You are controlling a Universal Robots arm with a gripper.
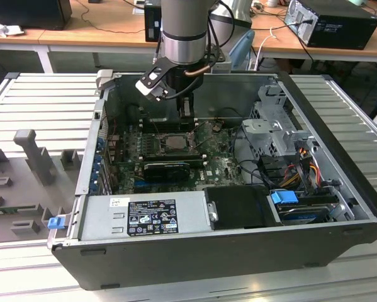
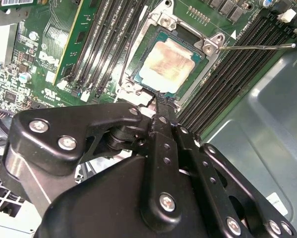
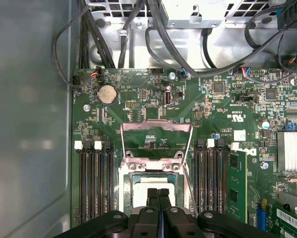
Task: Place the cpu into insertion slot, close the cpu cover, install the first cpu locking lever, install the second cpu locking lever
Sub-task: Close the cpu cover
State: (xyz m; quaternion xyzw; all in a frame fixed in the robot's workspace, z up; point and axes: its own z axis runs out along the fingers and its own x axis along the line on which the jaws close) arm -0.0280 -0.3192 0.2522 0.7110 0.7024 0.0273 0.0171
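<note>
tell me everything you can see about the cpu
The cpu is a flat square chip with a pale silver metal top, smeared tan across the middle, on a dark green edge. It lies flat in the insertion slot, uncovered, the cpu cover swung open beside it. The gripper, shut, is at one edge; whether it touches is unclear.

Your arm is a silver-grey tube w/ a dark band round it, a copper-coloured ring at the wrist, black cables along its side & a small black-and-white box mounted near the end. The pincer is matte black throughout: chunky rounded links & bars pinned w/ silver screws, plus two slim black fingers.
</note>
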